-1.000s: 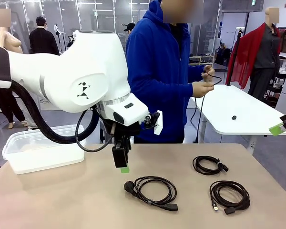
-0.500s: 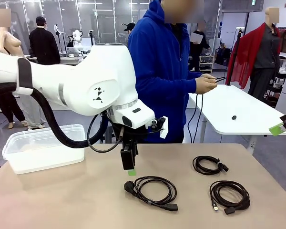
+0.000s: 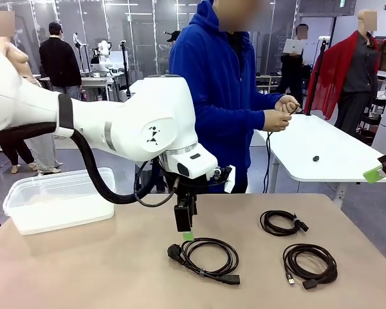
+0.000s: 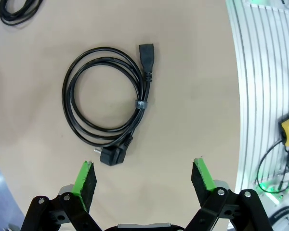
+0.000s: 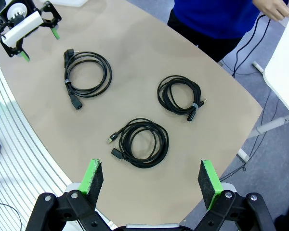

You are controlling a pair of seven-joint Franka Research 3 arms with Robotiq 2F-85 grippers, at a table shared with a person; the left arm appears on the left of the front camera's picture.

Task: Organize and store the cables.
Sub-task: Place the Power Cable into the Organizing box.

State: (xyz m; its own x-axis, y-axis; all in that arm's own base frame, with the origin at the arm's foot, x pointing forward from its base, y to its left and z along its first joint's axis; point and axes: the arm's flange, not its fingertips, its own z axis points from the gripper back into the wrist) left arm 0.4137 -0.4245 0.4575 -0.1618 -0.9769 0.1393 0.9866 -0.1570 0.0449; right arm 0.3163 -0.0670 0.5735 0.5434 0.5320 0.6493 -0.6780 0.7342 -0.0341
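Three coiled black cables lie on the tan table (image 3: 103, 270): one at front middle (image 3: 206, 259), one at back right (image 3: 282, 223), one at front right (image 3: 310, 264). My left gripper (image 3: 186, 232) hangs open just above and left of the front-middle coil, fingers pointing down. In the left wrist view that coil (image 4: 108, 96) lies beyond the open left gripper (image 4: 144, 177), its chunky plug (image 4: 113, 156) close to the left finger. My right gripper (image 5: 151, 180) is open high above the table, looking down on all three coils (image 5: 86, 72) (image 5: 179, 94) (image 5: 143, 142); it also shows at the right edge (image 3: 381, 170).
A clear plastic bin (image 3: 58, 199) stands at the table's back left. A person in a blue hoodie (image 3: 219, 96) stands at the far side, handling another black cord (image 3: 270, 145) with both hands. A white table (image 3: 321, 151) stands behind on the right.
My left arm has moved right and slightly down, bringing its gripper close above the front-middle coil. The person's hands have shifted on the cord.
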